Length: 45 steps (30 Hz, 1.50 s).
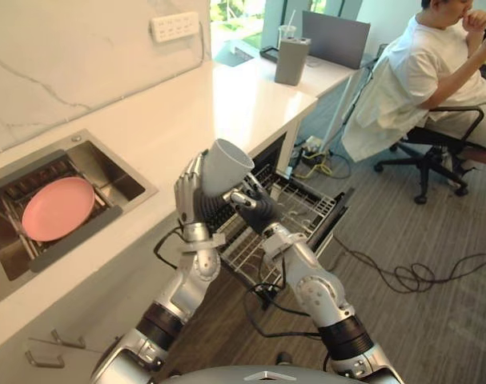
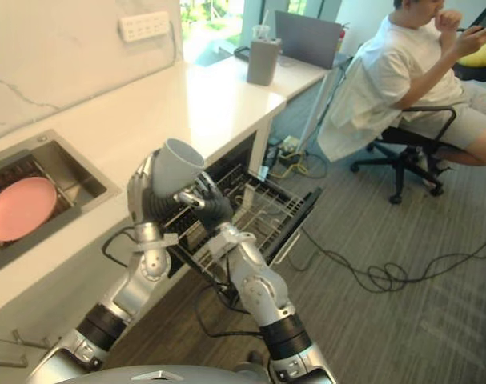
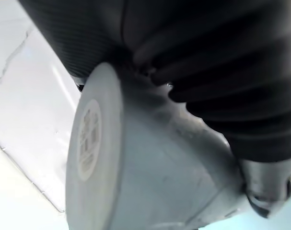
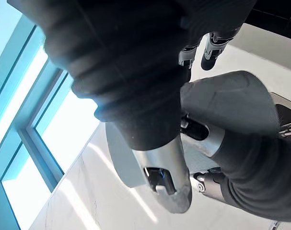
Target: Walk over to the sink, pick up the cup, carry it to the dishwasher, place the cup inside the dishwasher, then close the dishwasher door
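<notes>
Left hand (image 1: 190,196) is curled round the cup (image 1: 225,166), which is held tilted over the left side of the dishwasher rack (image 1: 303,204). Right hand (image 1: 257,210) is set against it; its hold cannot be told. Likely risk: if the cup is released early, it is tipped off the rack wires.

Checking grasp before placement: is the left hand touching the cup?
Touching. In the left eye view the left hand has its fingers curled round the cup.
</notes>
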Motion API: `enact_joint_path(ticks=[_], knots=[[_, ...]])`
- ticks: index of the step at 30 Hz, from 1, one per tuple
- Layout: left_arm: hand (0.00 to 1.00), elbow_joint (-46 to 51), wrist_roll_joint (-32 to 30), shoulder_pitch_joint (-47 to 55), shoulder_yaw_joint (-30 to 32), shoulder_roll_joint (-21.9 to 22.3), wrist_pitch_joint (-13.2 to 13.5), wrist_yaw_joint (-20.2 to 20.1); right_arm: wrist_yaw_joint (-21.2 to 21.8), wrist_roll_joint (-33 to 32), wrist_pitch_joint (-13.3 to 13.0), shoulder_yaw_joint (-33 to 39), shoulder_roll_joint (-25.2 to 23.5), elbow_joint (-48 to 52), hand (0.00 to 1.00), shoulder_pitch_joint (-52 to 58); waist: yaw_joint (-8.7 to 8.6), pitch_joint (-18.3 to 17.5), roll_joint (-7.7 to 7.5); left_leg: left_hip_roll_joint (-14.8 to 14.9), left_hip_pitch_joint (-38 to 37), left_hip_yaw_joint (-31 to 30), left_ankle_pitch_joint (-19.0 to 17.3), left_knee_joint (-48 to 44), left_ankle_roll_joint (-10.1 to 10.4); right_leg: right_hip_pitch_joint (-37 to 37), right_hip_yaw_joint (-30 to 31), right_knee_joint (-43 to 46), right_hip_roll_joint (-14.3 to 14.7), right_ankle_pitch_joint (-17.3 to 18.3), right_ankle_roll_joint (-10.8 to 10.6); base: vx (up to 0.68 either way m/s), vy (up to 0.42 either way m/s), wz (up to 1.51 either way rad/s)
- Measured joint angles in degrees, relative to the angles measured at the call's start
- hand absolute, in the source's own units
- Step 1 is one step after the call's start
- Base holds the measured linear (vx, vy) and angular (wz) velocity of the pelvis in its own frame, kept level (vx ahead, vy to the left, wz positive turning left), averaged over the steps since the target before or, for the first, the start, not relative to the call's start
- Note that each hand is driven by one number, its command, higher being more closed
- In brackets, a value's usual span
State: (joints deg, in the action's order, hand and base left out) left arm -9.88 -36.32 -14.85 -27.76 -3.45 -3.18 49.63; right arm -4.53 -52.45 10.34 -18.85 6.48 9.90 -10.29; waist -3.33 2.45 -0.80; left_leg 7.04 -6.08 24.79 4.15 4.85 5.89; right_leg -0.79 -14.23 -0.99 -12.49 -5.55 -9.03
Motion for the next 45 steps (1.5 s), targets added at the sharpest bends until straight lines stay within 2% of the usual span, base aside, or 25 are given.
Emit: enact_joint_path(ticks=[4,6,13,16,17,20,23,24,25,29,31,32,35,36,37,39,42,45], knots=[[1.0,0.0,0.0,-0.1,-2.3,0.0,-0.9,0.0,-3.6,1.7,-0.1,-1.7,0.0,-0.1,0.0,-0.3,-0.01,-0.1,0.14,0.0,0.0,-0.3,0.3,0.0,-0.1,0.0,-0.1,0.2,0.0,0.0,0.1,-0.01,-0.001,0.01],[1.0,0.0,0.1,-0.4,-4.0,0.1,-1.1,0.2,-5.9,6.4,-0.6,-2.9,-0.1,-1.0,0.0,-1.7,-0.02,-0.1,0.16,0.0,0.2,-1.0,0.6,0.0,-0.1,0.0,-0.4,0.3,0.0,0.1,0.2,-0.03,-0.005,0.07],[1.0,-0.1,0.1,-1.1,-5.6,-0.1,-4.8,0.3,-11.3,6.4,-0.6,-4.2,-0.4,-1.9,0.0,-3.9,0.34,-1.1,0.83,0.1,0.9,-1.8,1.1,0.0,-0.2,0.4,-0.9,0.5,-0.1,0.3,0.6,-0.02,-0.001,0.03],[1.0,-0.3,0.1,-1.3,-6.7,-0.1,-5.9,0.8,-14.5,4.6,-2.2,-4.9,-0.5,-1.9,0.0,-4.1,0.59,-1.6,1.2,0.1,1.2,-3.0,1.5,0.0,0.2,0.8,-1.1,0.6,0.0,0.3,0.7,-0.01,-0.003,0.02],[1.0,-0.3,0.1,-1.3,-7.2,-0.1,-6.4,1.1,-15.6,4.3,-3.0,-5.3,-0.6,-1.9,1.0,-4.3,0.58,-1.7,1.29,0.1,1.2,-3.1,1.5,0.0,0.2,0.8,-1.2,0.6,0.0,0.2,0.8,0.0,0.0,0.0],[1.0,-0.3,0.1,-1.9,-8.1,-0.2,-8.1,1.4,-18.2,3.3,-5.3,-5.6,-1.6,-1.9,1.0,-4.6,0.47,-2.1,1.39,0.2,1.4,-4.4,1.7,0.0,0.3,0.5,-2.0,0.5,-0.1,0.1,0.8,-0.01,-0.005,0.07],[1.0,-0.1,0.0,-2.3,-8.4,-0.9,-8.3,2.2,-20.2,1.9,-7.1,-6.7,-1.8,-1.9,1.0,-5.2,1.0,-2.6,1.42,0.4,1.5,-4.8,1.9,0.0,0.2,0.4,-2.3,0.5,0.0,0.1,1.0,-0.03,-0.004,0.08],[1.0,0.4,-0.1,-2.3,-8.6,-1.3,-8.3,2.9,-20.9,0.2,-8.7,-7.7,-1.8,-1.9,1.0,-5.6,1.13,-2.7,1.47,0.4,1.8,-5.2,2.0,0.1,0.2,0.4,-2.5,0.5,0.1,0.0,1.0,-0.04,-0.003,0.08],[1.0,0.5,-0.1,-2.3,-8.6,-1.4,-8.3,3.0,-21.1,-0.1,-9.0,-7.8,-1.8,-2.0,1.0,-5.7,1.19,-2.8,1.47,0.4,1.9,-5.4,2.0,0.1,0.1,0.4,-2.6,0.5,0.1,0.0,1.0,-0.02,-0.003,0.13],[1.0,2.6,-2.1,-2.2,-9.2,-3.9,-8.3,3.6,-21.1,-1.7,-14.1,-10.3,-1.8,-2.0,1.0,-5.8,1.91,-3.2,1.6,0.6,2.3,-6.5,2.4,0.1,0.1,0.0,-3.7,0.4,0.2,-0.1,1.1,-0.03,-0.004,0.12],[1.0,3.6,-2.2,-1.9,-9.5,-5.3,-8.1,3.8,-21.0,-2.5,-15.5,-11.0,-1.8,-2.0,1.0,-5.9,2.26,-3.7,1.73,0.7,2.6,-6.9,2.4,0.1,0.2,0.0,-3.9,0.4,0.3,-0.1,1.1,-0.02,-0.006,0.09],[0.0,4.8,-2.3,-1.1,-9.5,-6.2,-7.9,3.8,-21.0,-3.4,-16.4,-11.7,-1.8,-2.0,1.0,-5.9,2.27,-4.1,1.77,0.8,3.1,-7.3,2.5,0.1,0.3,0.1,-4.2,0.4,0.4,-0.1,1.1,-0.01,-0.008,0.12],[0.0,7.0,-2.9,1.2,-9.8,-8.4,-6.6,3.8,-20.5,-4.5,-18.2,-12.9,-1.8,-2.0,1.0,-6.2,2.85,-4.1,1.79,1.2,3.1,-7.7,2.8,0.1,0.6,-0.1,-5.0,0.2,0.8,-0.2,1.3,-0.02,-0.022,0.09],[0.0,8.3,-2.9,3.1,-10.2,-9.4,-5.1,3.7,-20.2,-6.4,-19.9,-13.1,-1.8,-2.0,1.0,-6.7,3.15,-4.1,1.81,1.4,3.3,-7.9,2.8,0.1,0.7,-0.1,-5.2,0.2,1.0,-0.3,1.4,-0.01,-0.016,0.05],[0.0,8.7,-2.7,3.7,-10.2,-9.4,-4.9,3.7,-20.0,-7.4,-20.7,-13.1,-1.8,-2.0,1.0,-6.8,3.34,-4.1,1.81,1.5,3.4,-8.0,2.8,0.1,0.8,-0.1,-5.2,0.2,1.0,-0.3,1.4,-0.01,-0.015,0.07],[0.0,9.2,-1.8,5.0,-10.1,-9.4,-4.9,3.4,-19.5,-10.7,-24.9,-13.7,-2.0,-2.0,1.0,-6.8,3.68,-4.3,1.99,1.5,3.9,-8.6,3.1,0.1,0.8,-0.1,-5.5,-0.1,1.2,-0.3,1.4,-0.02,-0.01,0.11],[0.0,9.7,-1.7,6.2,-10.1,-9.8,-3.4,2.5,-19.5,-10.5,-27.8,-13.5,-2.0,-2.0,1.0,-6.8,4.2,-4.6,2.37,1.6,4.1,-8.9,3.2,0.1,0.8,-0.2,-5.6,-0.3,1.3,-0.4,1.4,-0.01,-0.003,0.05],[0.0,10.0,-1.6,6.8,-10.0,-10.1,-2.4,2.1,-19.8,-9.9,-29.6,-13.5,-2.0,-2.0,1.0,-6.8,4.21,-5.0,2.92,1.8,4.2,-9.0,3.3,0.1,0.9,-0.1,-5.5,-0.3,1.5,-0.4,1.4,0.0,0.0,0.0]])
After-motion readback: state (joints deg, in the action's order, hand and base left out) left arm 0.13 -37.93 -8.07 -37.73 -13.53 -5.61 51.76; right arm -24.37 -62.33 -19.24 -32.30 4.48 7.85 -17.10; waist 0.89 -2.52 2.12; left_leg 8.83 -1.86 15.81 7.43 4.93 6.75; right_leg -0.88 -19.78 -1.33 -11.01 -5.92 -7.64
